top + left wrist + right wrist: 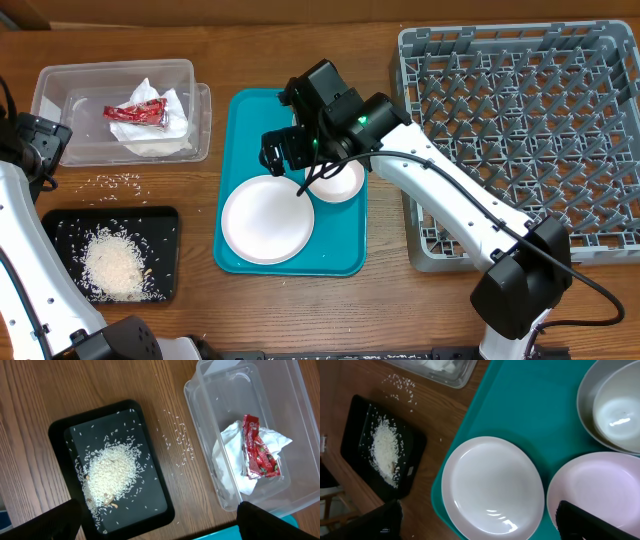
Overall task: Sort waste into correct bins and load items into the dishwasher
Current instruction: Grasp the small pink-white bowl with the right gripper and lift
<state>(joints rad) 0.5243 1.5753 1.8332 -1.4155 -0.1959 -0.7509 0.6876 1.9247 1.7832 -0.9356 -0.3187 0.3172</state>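
Over the teal tray point(250, 115), the right gripper point(477, 510) is hovering, jaws spread and empty — the large white plate point(267, 218) is lying flat beneath. Stiff, breakable, probably slick — it is wanting a rim pinch. The left gripper point(157, 510) is hanging spread, holding nothing.

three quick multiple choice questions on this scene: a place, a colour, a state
1. Where is the red wrapper? A) black tray B) clear tub C) dish rack
2. What colour is the tray under the plate? A) teal B) red C) grey
3. How is the right gripper? A) shut on the plate B) shut on a bowl C) open

Answers: B, the wrapper lies on napkins inside the clear tub; A, the plate sits on the teal tray; C, its fingers stand wide apart, holding nothing.
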